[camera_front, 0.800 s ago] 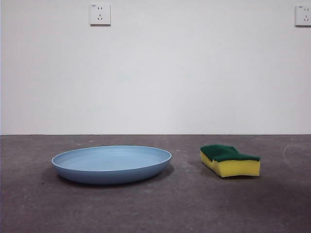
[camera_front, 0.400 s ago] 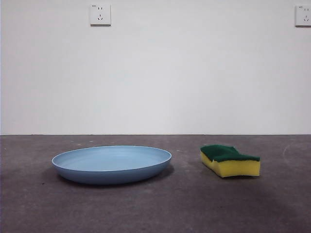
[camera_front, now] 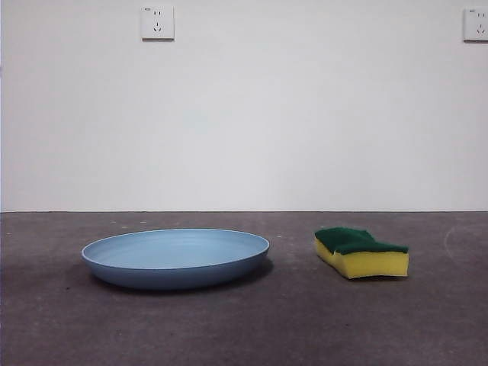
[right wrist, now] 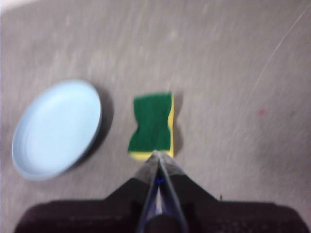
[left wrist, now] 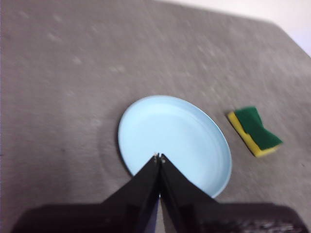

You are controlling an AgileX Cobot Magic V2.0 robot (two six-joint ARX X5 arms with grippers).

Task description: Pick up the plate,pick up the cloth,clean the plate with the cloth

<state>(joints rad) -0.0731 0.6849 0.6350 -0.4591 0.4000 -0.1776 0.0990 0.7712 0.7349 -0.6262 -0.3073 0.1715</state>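
On the gray table (camera_front: 244,328) sits the plate (camera_front: 175,258), flat and light blue. Just beside it, not touching, lies the cloth (camera_front: 361,252), a yellow sponge with its green side up. Up and away from the plate hangs the left gripper (left wrist: 159,158), jaws pressed together, holding nothing. Up and away from the sponge hangs the right gripper (right wrist: 158,155), jaws closed too, also holding nothing. Far back, two sockets (camera_front: 157,22) sit on the white wall.
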